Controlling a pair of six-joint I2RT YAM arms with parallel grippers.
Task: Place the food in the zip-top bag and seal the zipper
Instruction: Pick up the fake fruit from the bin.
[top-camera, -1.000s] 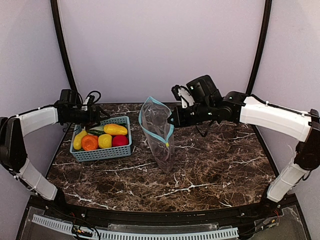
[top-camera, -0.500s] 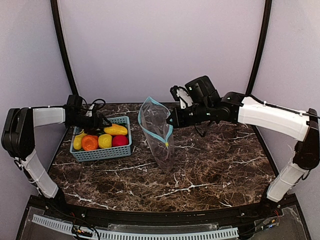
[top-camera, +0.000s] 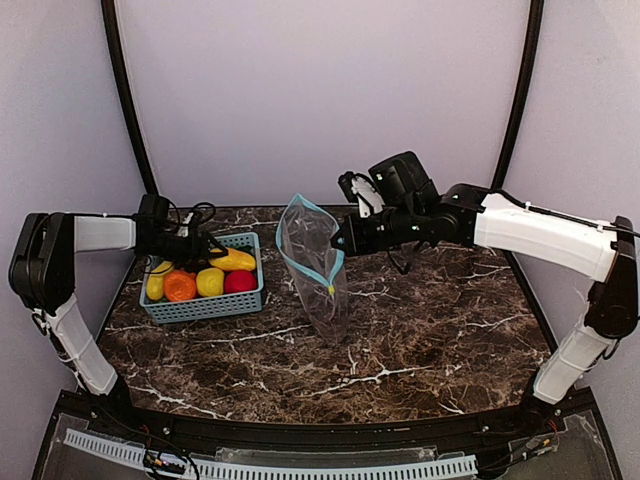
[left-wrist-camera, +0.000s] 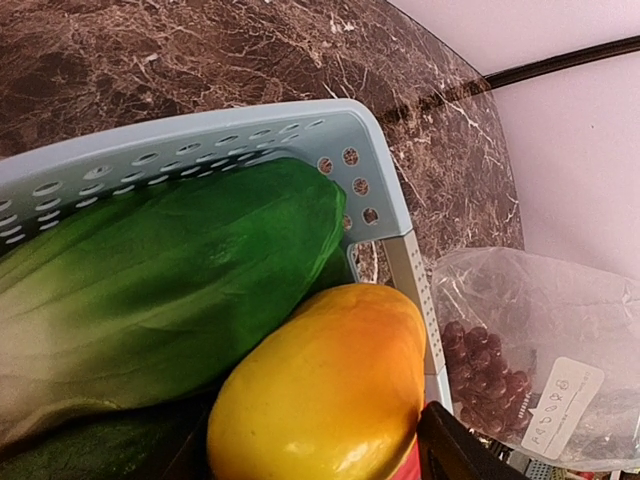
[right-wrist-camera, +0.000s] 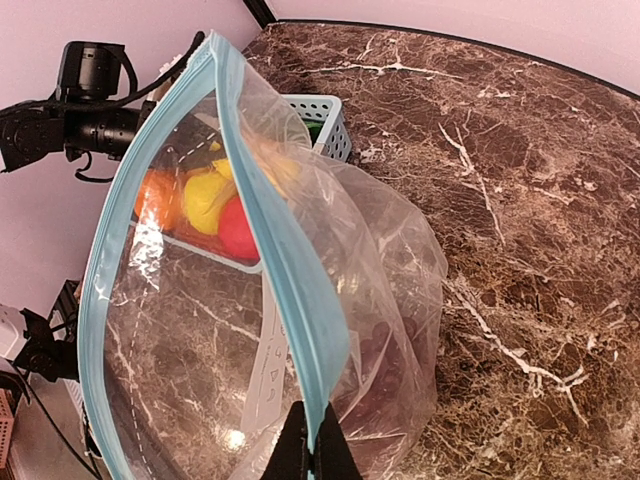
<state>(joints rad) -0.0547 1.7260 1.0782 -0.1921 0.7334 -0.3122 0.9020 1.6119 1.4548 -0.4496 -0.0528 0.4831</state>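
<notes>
The clear zip-top bag (top-camera: 318, 268) stands open mid-table with purple grapes (top-camera: 331, 308) at its bottom. My right gripper (top-camera: 341, 243) is shut on the teal zipper strip (right-wrist-camera: 300, 300), pinching it (right-wrist-camera: 312, 445) and holding the mouth up. The grapes (right-wrist-camera: 385, 345) show through the plastic. My left gripper (top-camera: 207, 251) is down in the teal basket (top-camera: 205, 303). Its jaws stand wide apart on either side of a yellow-orange fruit (left-wrist-camera: 325, 385), with the right finger (left-wrist-camera: 455, 455) against it. Green cabbage (left-wrist-camera: 160, 270) lies beside it. Orange (top-camera: 180, 285), yellow (top-camera: 210, 282) and red (top-camera: 239, 281) pieces fill the basket.
The basket rim (left-wrist-camera: 230, 135) stands close around my left gripper. The bag with its white label (left-wrist-camera: 555, 400) lies just right of the basket. Black frame poles (top-camera: 125, 90) stand at the back corners. Marble tabletop (top-camera: 440, 320) spreads to the right and front.
My left gripper has moved right and down into the basket, over the yellow-orange fruit. My right gripper has shifted slightly left, still holding the bag open.
</notes>
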